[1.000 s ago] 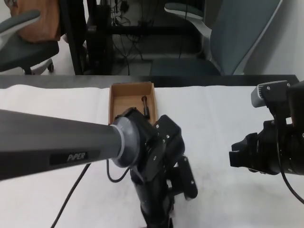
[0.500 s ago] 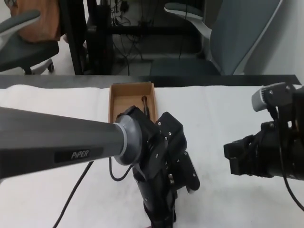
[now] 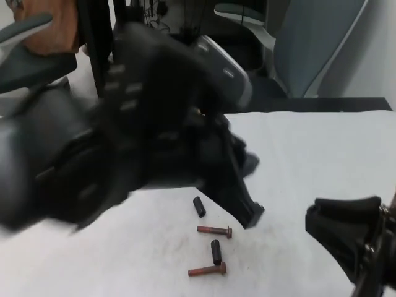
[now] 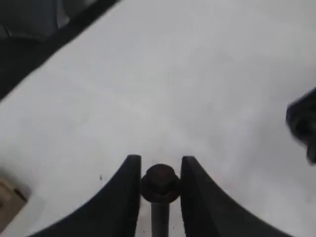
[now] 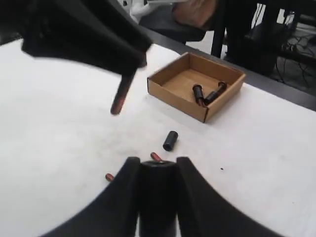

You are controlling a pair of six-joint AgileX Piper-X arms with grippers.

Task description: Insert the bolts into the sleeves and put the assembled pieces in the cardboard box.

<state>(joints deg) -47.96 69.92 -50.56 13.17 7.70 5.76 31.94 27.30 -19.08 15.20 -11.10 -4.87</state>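
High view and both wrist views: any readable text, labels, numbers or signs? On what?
No text can be read in any view.
The arm in the high view is blurred, so any print on its casing is unreadable.
The cardboard box has plain walls with no label showing.
The bolts and sleeves have no visible markings.

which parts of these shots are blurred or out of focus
high view: the left arm is smeared across the left half, while the loose bolts on the white cloth read crisp; left wrist view: the held bolt in the left end effector is too near and soft; right wrist view: the cardboard box is clear, the left arm in front of it is blurred
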